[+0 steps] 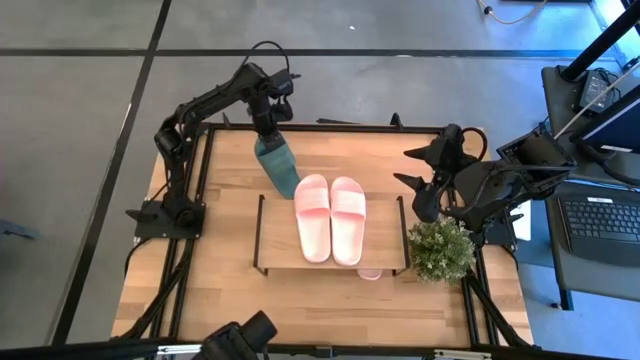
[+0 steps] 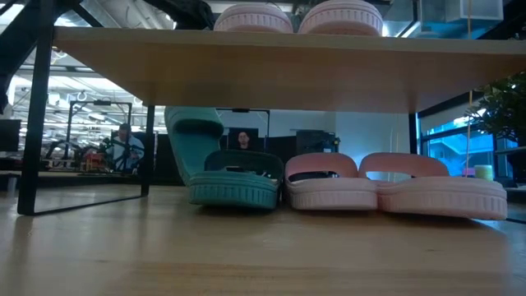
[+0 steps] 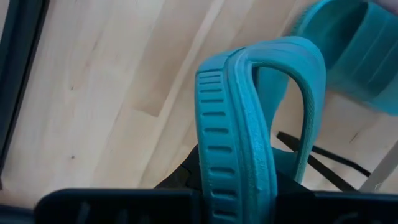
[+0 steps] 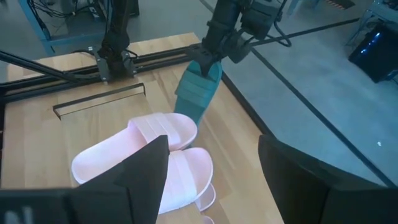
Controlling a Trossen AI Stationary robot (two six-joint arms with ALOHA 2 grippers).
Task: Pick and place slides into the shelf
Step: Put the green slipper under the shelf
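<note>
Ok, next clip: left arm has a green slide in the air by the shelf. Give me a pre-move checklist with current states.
1. Left gripper shut on the held green slide: ok.
2. Slide lifted off the table, hanging heel-down at the shelf's far left corner: ok.
3. Other green slide already under the shelf: ok.
4. Room beside it for its mate: cannot tell; a pink pair fills the space to one side.
5. Pink pair on top clear of the held slide: not ok, they look nearly touching.
6. Right gripper parked, jaws open, away from the shelf: ok.
</note>
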